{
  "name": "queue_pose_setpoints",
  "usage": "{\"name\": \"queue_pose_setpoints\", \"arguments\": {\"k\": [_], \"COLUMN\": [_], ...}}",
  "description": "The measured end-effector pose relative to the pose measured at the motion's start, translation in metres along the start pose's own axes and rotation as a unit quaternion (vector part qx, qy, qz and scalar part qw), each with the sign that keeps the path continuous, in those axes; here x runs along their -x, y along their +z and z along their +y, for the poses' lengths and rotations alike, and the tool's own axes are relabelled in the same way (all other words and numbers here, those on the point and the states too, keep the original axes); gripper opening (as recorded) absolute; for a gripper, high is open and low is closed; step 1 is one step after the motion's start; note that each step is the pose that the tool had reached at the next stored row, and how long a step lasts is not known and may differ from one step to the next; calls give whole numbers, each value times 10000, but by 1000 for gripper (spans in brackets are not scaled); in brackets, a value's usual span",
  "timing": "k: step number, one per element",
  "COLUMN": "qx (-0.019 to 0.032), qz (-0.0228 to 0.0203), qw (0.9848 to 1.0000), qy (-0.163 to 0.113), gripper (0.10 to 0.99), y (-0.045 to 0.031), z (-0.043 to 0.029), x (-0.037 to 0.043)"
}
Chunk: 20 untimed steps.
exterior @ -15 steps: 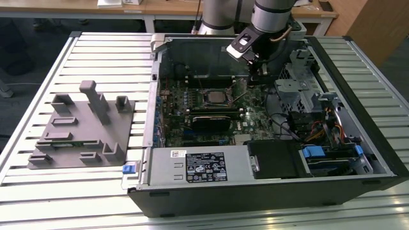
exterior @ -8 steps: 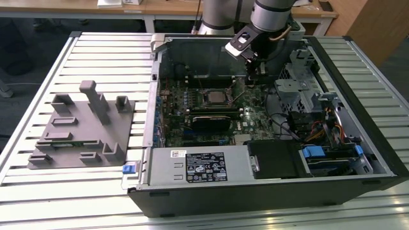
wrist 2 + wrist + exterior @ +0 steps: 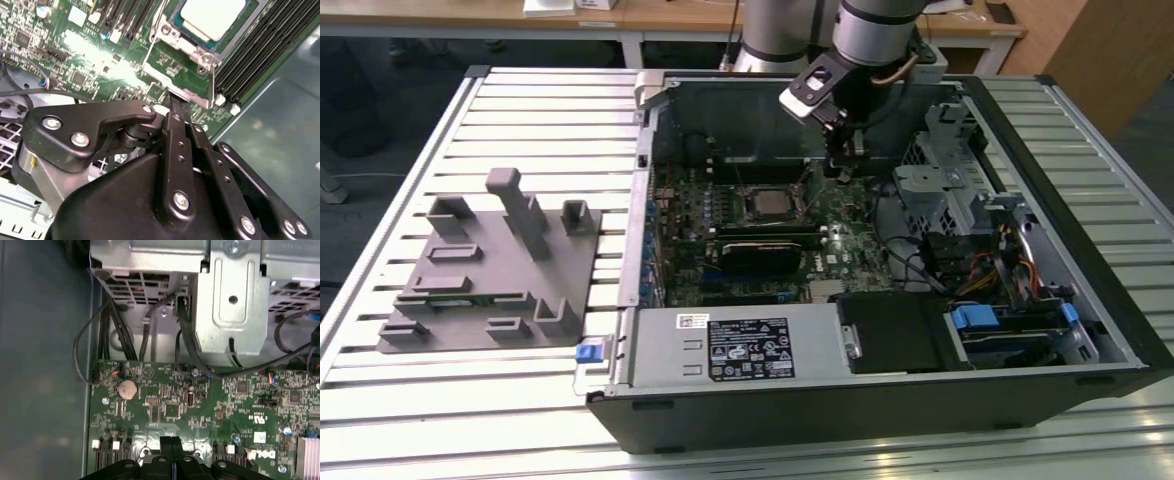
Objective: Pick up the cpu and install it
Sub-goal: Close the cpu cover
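Observation:
The cpu (image 3: 212,17), a pale silver-white square, lies inside the metal socket frame (image 3: 182,65) on the green motherboard (image 3: 720,230). In the exterior view the socket (image 3: 767,205) sits mid-board in the open computer case, and my gripper (image 3: 845,168) hangs just to its right, fingers pointing down at the board. In both wrist views the two black fingers are pressed together with nothing between them. The gripper (image 3: 176,102) has its tips right at the edge of the socket frame. The gripper (image 3: 172,441) hovers low over the board.
A grey power supply box (image 3: 734,345) with a label fills the case's near side. A metal drive cage (image 3: 947,190) and black cables (image 3: 185,340) crowd the exterior view's right. A grey fixture plate (image 3: 494,260) stands on the slatted table (image 3: 520,100). A coin battery (image 3: 127,388) sits on the board.

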<state>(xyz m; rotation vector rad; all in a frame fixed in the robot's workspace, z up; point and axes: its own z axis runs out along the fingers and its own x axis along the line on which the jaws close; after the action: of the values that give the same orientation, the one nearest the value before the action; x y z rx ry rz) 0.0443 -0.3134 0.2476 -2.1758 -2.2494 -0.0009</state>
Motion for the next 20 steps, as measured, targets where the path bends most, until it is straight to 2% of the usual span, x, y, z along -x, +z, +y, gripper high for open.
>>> {"name": "queue_pose_setpoints", "arguments": {"k": [5,20], "qx": [0,0], "qz": [1,-1], "qw": [10000,10000], "qy": [0,0], "gripper": [106,106], "y": [4,20], "z": [-73,-208], "x": [-2,-7]}}
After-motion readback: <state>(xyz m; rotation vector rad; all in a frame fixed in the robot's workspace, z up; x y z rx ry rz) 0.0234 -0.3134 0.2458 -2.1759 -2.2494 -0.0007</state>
